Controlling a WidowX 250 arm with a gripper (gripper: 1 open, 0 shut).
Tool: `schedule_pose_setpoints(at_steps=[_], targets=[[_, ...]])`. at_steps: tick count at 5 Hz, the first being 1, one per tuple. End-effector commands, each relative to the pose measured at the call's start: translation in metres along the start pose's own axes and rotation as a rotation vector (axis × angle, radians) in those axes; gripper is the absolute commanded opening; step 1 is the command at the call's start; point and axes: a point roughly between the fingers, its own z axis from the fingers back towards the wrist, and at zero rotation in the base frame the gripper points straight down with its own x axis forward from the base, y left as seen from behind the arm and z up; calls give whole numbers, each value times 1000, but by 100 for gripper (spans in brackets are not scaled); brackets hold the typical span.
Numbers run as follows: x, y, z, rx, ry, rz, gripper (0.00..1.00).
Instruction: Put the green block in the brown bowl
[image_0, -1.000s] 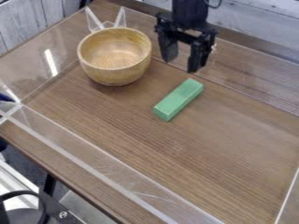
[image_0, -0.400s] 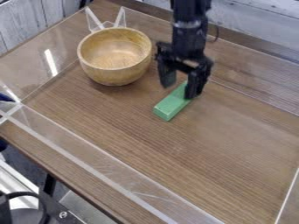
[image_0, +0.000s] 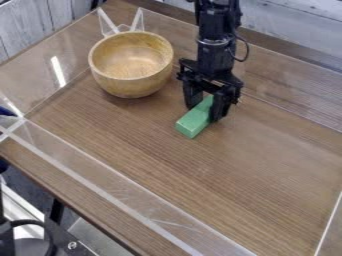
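Camera view, the only one: the gripper (image_0: 210, 100) has come down from its higher place above the table (image_0: 160, 185) a second ago, when it hung clear at about 1 o'clock of the block (image_0: 198, 119) with its fingers (image_0: 189, 96) spread wide; now it stands straight down over the block's far end, one finger on each long side of it, and the gap between them looks narrower than it was a moment ago; they seem to be closing in, yet whether they already press on the green sides I cannot tell, since the dark pads hide the contact; I judge the grip as being made, not yet proven. The block lies flat on the wooden table where it lay before, its near end sticking out toward 7 o'clock from under the gripper; it has not shifted or lifted. The bowl (image_0: 131, 64) sits at about 10 o'clock of the block, near but apart from it, upright and empty as far as its inside shows, unmoved. For the task this means the reach is done and the grasp is the step in hand; lifting and carrying toward 10 o'clock to the bowl remain; a hold on one end only may let the bar tip when raised.
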Motion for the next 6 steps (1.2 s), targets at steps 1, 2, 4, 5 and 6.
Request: schedule_pose_setpoints(at_steps=[1, 2, 4, 5, 6], targets=[[4, 0, 15, 10, -45, -7, 0], [3, -1, 21, 8, -54, -11, 0], [0, -3, 35, 3, -72, -17, 0], [-2, -4, 46, 3, -90, -20, 0], [-6, -3, 82, 11, -157, -13, 0]])
